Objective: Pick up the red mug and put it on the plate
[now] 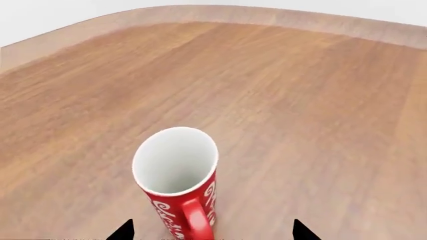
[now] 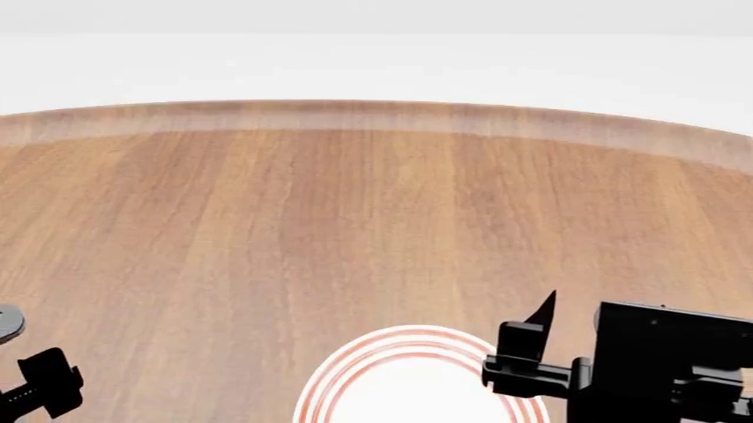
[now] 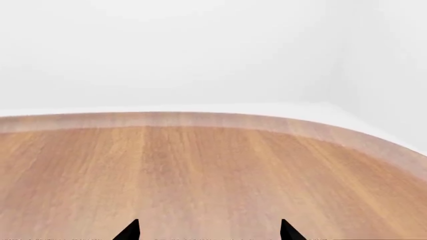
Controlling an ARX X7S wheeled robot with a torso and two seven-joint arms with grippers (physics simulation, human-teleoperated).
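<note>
The red mug (image 1: 177,175) stands upright on the wooden table in the left wrist view, with white lettering, a white inside and its handle turned towards the camera. My left gripper (image 1: 213,232) is open, its two black fingertips (image 1: 123,231) either side of the mug's base with a gap on each side. The mug is out of the head view. The plate (image 2: 412,338), white with red rings, lies at the near edge of the head view, partly cut off. My right gripper (image 3: 209,232) is open and empty over bare table, just right of the plate.
The wooden table (image 2: 353,220) has a rounded far edge (image 2: 376,115) with white floor or wall beyond. My right arm's black body (image 2: 665,361) sits at the lower right of the head view. Part of my left arm (image 2: 45,383) shows at the lower left.
</note>
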